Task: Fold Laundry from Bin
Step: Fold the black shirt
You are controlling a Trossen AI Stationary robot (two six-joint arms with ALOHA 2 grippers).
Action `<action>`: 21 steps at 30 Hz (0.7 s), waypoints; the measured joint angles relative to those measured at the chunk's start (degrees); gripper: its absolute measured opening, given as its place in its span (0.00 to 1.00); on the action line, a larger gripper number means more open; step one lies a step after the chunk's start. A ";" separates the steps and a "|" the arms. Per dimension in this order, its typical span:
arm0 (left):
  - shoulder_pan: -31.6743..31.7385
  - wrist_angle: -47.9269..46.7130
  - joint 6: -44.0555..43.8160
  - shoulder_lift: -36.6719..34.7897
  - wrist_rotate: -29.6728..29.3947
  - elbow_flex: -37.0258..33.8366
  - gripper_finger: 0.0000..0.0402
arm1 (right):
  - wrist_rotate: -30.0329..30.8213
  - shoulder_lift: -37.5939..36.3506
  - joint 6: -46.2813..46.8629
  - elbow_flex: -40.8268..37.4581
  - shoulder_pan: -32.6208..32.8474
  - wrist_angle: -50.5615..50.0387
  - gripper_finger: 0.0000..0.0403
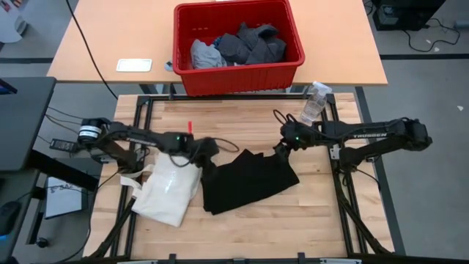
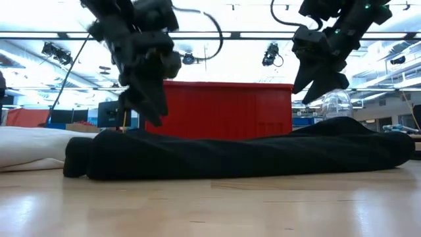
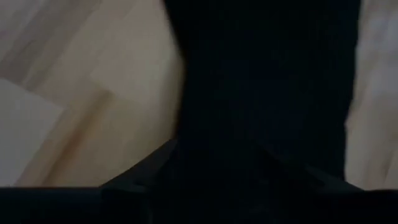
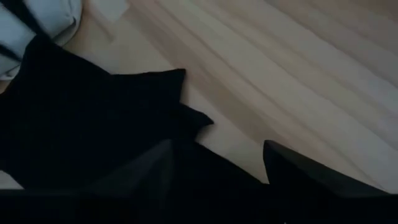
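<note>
Black T-shirt [image 2: 250, 155] flat on table, left claw [image 2: 150, 108] and right claw [image 2: 316, 82] parted, empty.

Bright overhead lighting; blurred, dim wrist views.

A black garment [image 2: 250, 155] lies flat on the wooden table [image 2: 210, 204], both claws hanging just above it, red bin [image 2: 223, 108] behind

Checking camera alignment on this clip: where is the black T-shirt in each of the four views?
High view: black T-shirt lies at table centre, beside the tote bag.
Low view: it stretches across mid-picture, in front of the red bin.
Left wrist view: it fills the middle as a dark mass.
Right wrist view: it lies spread on the wood.
Shared landmark: the wooden tabletop.
</note>
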 joint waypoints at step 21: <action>3.37 -2.89 13.55 4.45 11.62 0.00 0.42 | -16.53 4.78 0.16 -3.87 -9.55 -4.05 0.66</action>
